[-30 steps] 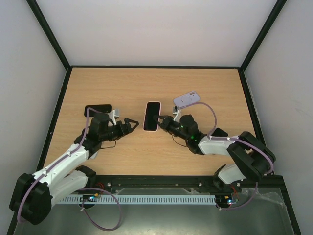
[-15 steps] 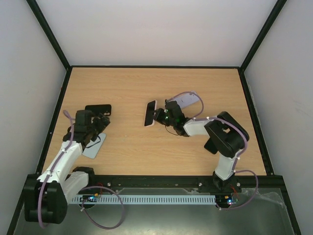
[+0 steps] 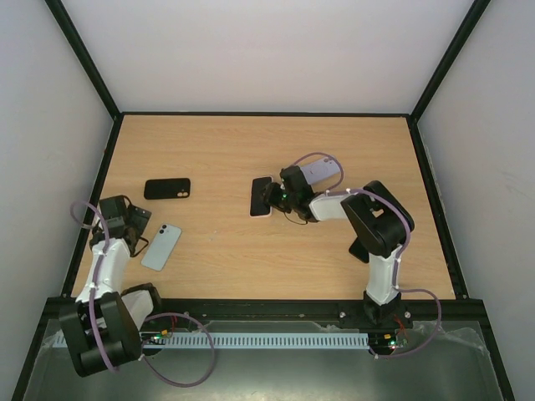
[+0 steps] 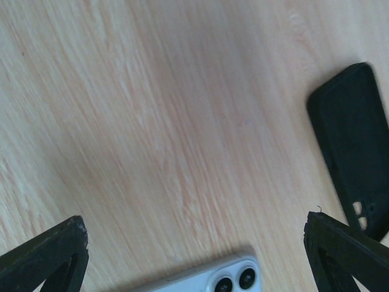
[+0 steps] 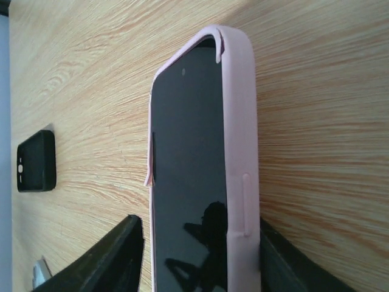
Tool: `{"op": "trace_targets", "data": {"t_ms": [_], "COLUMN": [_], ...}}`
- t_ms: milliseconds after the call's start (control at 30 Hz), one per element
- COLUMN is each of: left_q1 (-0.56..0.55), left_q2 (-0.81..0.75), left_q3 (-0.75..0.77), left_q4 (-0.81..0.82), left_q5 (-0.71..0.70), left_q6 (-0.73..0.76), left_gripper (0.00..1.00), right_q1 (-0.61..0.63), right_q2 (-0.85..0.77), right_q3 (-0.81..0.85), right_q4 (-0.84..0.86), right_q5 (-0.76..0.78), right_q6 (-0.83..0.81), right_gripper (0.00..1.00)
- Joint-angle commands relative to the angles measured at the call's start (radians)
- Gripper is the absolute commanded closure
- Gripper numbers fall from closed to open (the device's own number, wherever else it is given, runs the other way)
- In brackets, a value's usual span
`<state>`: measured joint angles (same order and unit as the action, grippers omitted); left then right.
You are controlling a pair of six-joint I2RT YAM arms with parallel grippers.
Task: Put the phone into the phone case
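— Phone [image 5: 188,182] location: where do we find it?
— Near the middle of the tabletop [image 3: 217,150], screen showing, inside the pink case [image 5: 240,121]. The case lip stands off along one long edge, so we judge it not fully seated.
— End effector states?
— The right end effector [image 5: 200,255] flanks the phone's near end. It is not pinching. The left end effector [image 4: 194,240] is spread wide and empty, well apart, beside a light blue phone [image 4: 213,277] and near a black case [image 4: 352,140].
— Procedure?
— We steady the case, then press the loose lip down, working toward the corner. We avoid pushing on the glass, which could pop the seated edge.
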<state>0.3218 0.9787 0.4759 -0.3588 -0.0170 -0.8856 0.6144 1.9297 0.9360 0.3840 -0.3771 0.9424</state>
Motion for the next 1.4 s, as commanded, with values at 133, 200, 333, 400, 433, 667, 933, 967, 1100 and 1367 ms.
{"op": "trace_targets", "data": {"t_ms": [133, 200, 333, 400, 433, 667, 933, 967, 1100, 1367], "left_q1": [0.005, 0.006, 0.005, 0.005, 0.004, -0.019, -0.085, -0.094, -0.125, -0.137], "left_q2": [0.077, 0.096, 0.140, 0.162, 0.175, 0.150, 0.045, 0.031, -0.034, -0.098], "left_q3": [-0.053, -0.055, -0.075, -0.097, -0.103, -0.137, -0.192, -0.194, -0.198, -0.147], "left_q4": [0.028, 0.035, 0.070, 0.103, 0.111, 0.093, 0.011, -0.005, -0.034, -0.089], "left_q5": [-0.066, -0.061, -0.010, 0.032, 0.062, 0.136, 0.200, 0.202, 0.214, 0.122], "left_q6": [-0.031, -0.029, -0.034, -0.038, -0.040, -0.061, -0.127, -0.135, -0.159, -0.170], "left_gripper": [0.04, 0.04, 0.04, 0.04, 0.04, 0.04, 0.05, 0.05, 0.05, 0.04], "right_q1": [-0.022, -0.023, -0.022, -0.022, -0.022, -0.022, -0.022, -0.021, -0.021, -0.022], "right_q2": [-0.099, -0.131, -0.189, -0.216, -0.231, -0.383, -0.544, -0.562, -0.617, -0.685], "right_q3": [0.039, 0.015, -0.039, -0.059, -0.068, -0.149, -0.226, -0.233, -0.259, -0.303], "right_q4": [-0.126, -0.127, -0.105, -0.110, -0.117, -0.166, -0.255, -0.266, -0.293, -0.295], "right_q5": [0.026, 0.027, 0.000, -0.009, -0.009, 0.040, 0.118, 0.130, 0.155, 0.162], "right_q6": [-0.037, -0.032, -0.024, -0.024, -0.025, -0.020, 0.005, 0.007, 0.010, 0.022], "right_gripper": [0.36, 0.26, 0.19, 0.16, 0.15, 0.12, 0.12, 0.12, 0.12, 0.12]}}
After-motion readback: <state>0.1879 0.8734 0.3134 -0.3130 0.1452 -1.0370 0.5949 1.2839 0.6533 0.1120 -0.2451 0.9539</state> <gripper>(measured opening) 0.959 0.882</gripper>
